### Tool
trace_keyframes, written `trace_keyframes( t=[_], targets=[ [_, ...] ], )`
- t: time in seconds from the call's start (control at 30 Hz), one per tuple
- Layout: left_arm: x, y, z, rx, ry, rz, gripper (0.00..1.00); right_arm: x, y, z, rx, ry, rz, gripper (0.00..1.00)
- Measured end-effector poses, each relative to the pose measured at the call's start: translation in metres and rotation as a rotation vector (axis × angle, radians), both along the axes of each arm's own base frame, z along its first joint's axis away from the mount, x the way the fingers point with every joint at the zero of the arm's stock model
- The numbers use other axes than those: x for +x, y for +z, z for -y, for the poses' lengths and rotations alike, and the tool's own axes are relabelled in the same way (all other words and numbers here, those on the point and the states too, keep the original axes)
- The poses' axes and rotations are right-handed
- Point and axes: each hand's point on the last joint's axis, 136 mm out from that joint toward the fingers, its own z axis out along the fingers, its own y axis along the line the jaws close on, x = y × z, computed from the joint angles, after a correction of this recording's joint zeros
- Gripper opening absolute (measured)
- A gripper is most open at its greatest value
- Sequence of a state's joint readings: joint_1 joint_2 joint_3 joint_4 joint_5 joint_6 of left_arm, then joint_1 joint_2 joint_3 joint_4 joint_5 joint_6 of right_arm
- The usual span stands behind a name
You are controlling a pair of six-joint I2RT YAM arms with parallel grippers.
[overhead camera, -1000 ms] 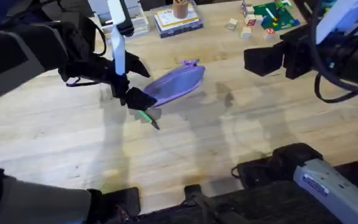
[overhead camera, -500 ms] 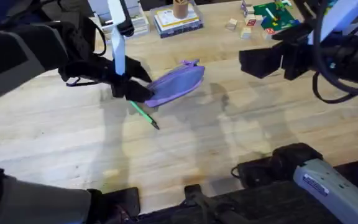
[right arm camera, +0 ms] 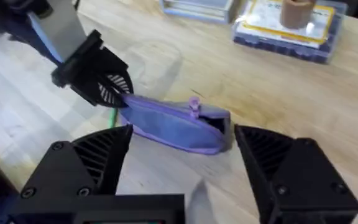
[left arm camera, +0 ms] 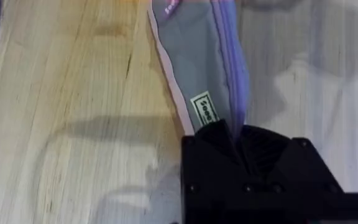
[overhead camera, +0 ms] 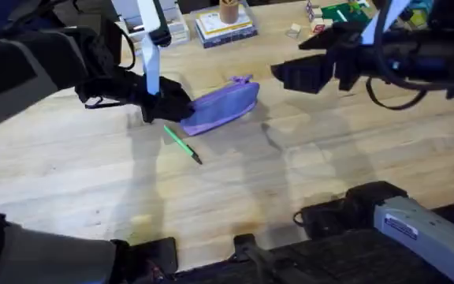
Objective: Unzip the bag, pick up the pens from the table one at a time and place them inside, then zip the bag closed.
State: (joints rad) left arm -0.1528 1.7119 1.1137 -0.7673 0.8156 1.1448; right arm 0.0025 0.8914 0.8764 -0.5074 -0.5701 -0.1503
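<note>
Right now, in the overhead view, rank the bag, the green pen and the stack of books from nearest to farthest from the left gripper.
1. The bag: its end sits in the left gripper.
2. The green pen: on the table just in front of it.
3. The stack of books: at the far edge.

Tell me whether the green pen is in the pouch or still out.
Out. The green pen lies bare on the table, just beside the purple pouch.

Your right gripper (right arm camera: pixel 182 158) hangs above the worktop (right arm camera: pixel 303 99), its black fingers (right arm camera: pixel 98 158) spread wide apart. Beyond them lies the lilac bag (right arm camera: pixel 173 124). The left gripper (right arm camera: pixel 114 93) grips the bag's end. A green pen (right arm camera: pixel 112 116) shows just beside it.
</note>
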Motion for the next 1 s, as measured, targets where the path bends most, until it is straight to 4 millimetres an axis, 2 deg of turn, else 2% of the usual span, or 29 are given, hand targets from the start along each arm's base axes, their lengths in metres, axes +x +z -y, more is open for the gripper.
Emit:
trace_keyframes(
  t=[0.13,0.27,0.3,0.5,0.63,0.67,0.77,1.0],
  targets=[
    [0.000,0.000,0.000,0.000,0.000,0.001,0.044,0.014,-0.001,-0.007,0.057,0.025,-0.013,0.997],
    [0.000,0.000,0.000,0.000,0.000,0.002,0.044,0.035,-0.010,-0.015,0.123,0.017,-0.066,0.997],
    [0.000,0.000,0.000,0.000,0.000,0.001,0.043,0.044,-0.021,-0.027,0.154,0.030,-0.116,0.997],
    [0.001,0.000,0.000,-0.001,0.000,0.005,0.043,0.060,-0.051,-0.056,0.122,0.046,-0.176,0.997],
    [0.001,0.000,0.000,-0.001,0.000,0.005,0.043,0.065,-0.067,-0.058,0.098,0.030,-0.211,0.996],
    [0.001,0.000,0.000,-0.001,0.000,0.005,0.043,0.072,-0.082,-0.059,0.089,0.021,-0.240,0.998],
    [0.001,0.000,0.000,-0.001,0.000,0.005,0.043,0.080,-0.096,-0.059,0.081,0.013,-0.259,0.998],
    [0.001,0.000,0.000,-0.001,0.000,0.005,0.042,0.088,-0.115,-0.060,0.070,0.006,-0.290,0.998]
  ],
)
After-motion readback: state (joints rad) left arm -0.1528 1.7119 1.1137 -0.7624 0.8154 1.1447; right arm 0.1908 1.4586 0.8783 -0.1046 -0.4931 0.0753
